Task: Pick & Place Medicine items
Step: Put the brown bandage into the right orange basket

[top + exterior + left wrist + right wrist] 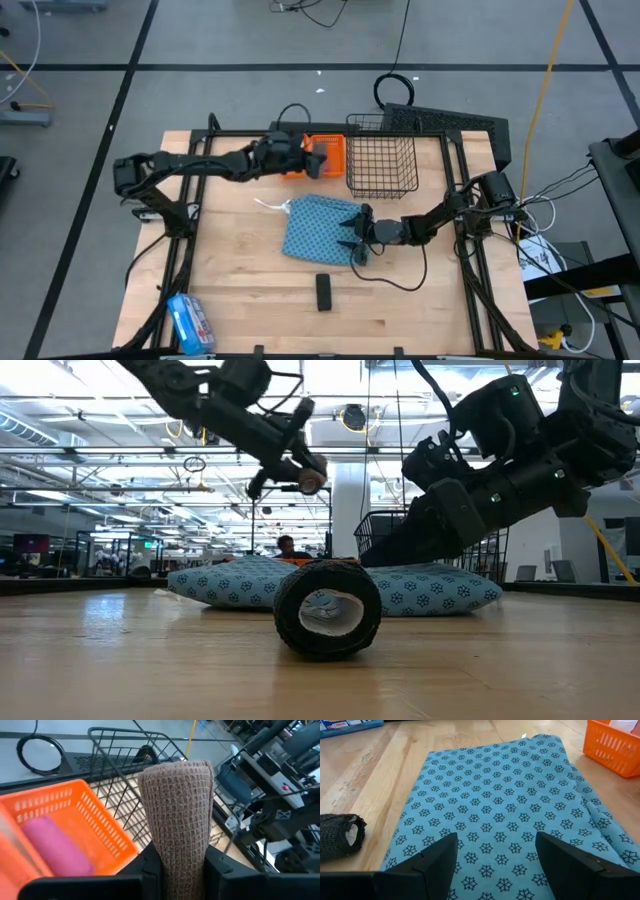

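Left gripper clamped brown knitted bandage roll over orange plastic basket (pink tube inside) | right gripper fingers wide | risk: roll clipping rim, bouncing out.

Tabletop lower centre open except black roll; wire basket apparently blocks upper right.
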Robot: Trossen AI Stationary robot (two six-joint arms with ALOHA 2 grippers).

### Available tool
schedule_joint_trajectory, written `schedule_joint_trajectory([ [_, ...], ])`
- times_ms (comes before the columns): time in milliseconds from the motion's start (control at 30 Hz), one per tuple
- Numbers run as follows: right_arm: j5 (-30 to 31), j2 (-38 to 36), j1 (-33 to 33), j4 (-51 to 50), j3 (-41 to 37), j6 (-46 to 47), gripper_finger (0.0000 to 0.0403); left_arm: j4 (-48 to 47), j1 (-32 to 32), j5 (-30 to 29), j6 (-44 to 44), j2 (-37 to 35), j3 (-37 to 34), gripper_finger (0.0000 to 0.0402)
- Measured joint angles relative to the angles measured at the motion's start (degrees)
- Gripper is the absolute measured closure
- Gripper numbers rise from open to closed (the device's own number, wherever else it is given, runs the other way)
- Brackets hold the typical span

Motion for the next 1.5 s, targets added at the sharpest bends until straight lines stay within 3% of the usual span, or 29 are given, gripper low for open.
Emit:
schedule_joint_trajectory([
  [300,0.0,0.0,0.01,0.05,0.0,0.17,0.0147,0.43,2.64,-0.87,1.96,10.81,8.86,0.0329],
  [567,0.0,0.0,0.33,0.07,0.0,0.17,0.0147,8.12,5.22,-0.4,-4.05,19.29,9.25,0.0328],
  [1133,0.0,0.0,0.33,0.09,0.0,0.19,0.0147,10.87,5.83,-3.87,-3.71,24.53,9.23,0.0324],
  [1500,0.01,0.0,0.33,0.07,0.0,0.2,0.0147,10.81,5.72,-3.96,-4.31,24.53,9.23,0.0233],
])
